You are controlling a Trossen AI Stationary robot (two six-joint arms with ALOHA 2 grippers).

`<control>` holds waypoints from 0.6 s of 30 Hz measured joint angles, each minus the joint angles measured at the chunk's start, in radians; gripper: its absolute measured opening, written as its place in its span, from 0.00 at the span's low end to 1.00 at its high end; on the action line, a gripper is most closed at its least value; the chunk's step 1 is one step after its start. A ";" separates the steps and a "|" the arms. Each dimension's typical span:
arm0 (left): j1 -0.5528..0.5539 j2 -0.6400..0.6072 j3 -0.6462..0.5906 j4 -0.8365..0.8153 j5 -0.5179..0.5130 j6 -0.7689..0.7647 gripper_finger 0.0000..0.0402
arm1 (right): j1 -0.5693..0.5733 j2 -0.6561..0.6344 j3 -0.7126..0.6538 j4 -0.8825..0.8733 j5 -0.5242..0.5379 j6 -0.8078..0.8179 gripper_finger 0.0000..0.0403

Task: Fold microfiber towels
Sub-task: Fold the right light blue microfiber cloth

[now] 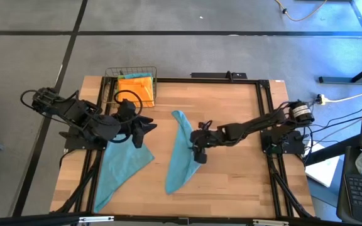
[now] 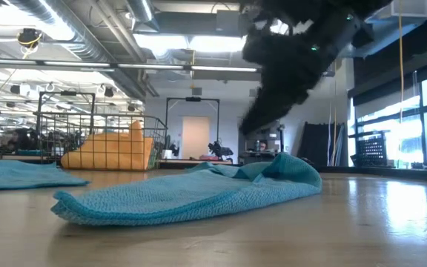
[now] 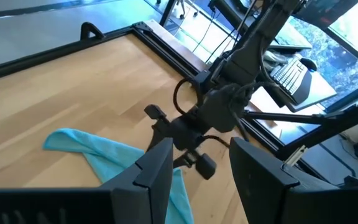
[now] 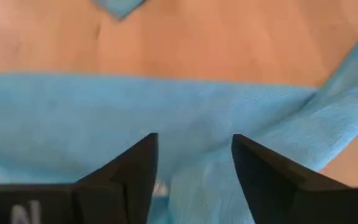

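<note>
My left gripper [image 1: 144, 130]: fingers apart, empty, above top corner of flat teal towel [image 1: 121, 164]. Behind it: wire basket [image 1: 131, 74] holding orange towel [image 1: 137, 86]; teal cloth edge visible below orange layer. My right gripper [image 1: 198, 152]: fingers parted, nothing held, directly over crumpled teal towel [image 1: 181, 152]. Low view: gripper body cut off at top.

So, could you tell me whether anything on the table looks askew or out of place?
Yes: the teal towel under the right gripper lies as a long, crooked, bunched strip mid-table, not squarely folded. The other teal towel by the left gripper is skewed too.
</note>
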 joint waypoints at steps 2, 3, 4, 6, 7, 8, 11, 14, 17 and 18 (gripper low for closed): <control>0.000 0.000 0.000 0.000 0.000 0.005 0.37 | 0.000 0.035 0.000 0.006 0.035 0.080 0.56; 0.000 0.000 0.000 -0.001 0.000 0.006 0.37 | -0.001 0.055 -0.002 0.004 0.035 0.129 0.58; 0.000 0.000 0.000 -0.001 0.000 0.008 0.37 | -0.001 0.074 -0.002 0.004 0.032 0.169 0.59; 0.000 0.000 0.000 -0.001 0.000 0.008 0.37 | 0.000 0.103 0.019 -0.007 0.025 0.199 0.60; 0.000 0.000 0.000 -0.001 0.002 0.012 0.37 | 0.005 0.116 0.037 -0.007 0.027 0.198 0.60; 0.000 0.000 0.000 -0.001 0.012 0.024 0.37 | 0.008 0.129 0.055 -0.012 0.039 0.196 0.59; 0.000 0.000 0.000 -0.001 0.060 0.058 0.37 | 0.012 0.171 0.095 -0.096 0.080 0.178 0.57; 0.000 0.000 0.000 -0.013 0.099 0.066 0.37 | 0.012 0.187 0.139 -0.184 0.086 0.197 0.54; 0.000 0.000 0.000 -0.032 0.124 0.093 0.37 | 0.011 0.193 0.150 -0.267 0.071 0.228 0.50; 0.000 0.000 0.000 -0.035 0.126 0.105 0.37 | 0.011 0.195 0.149 -0.282 0.064 0.232 0.49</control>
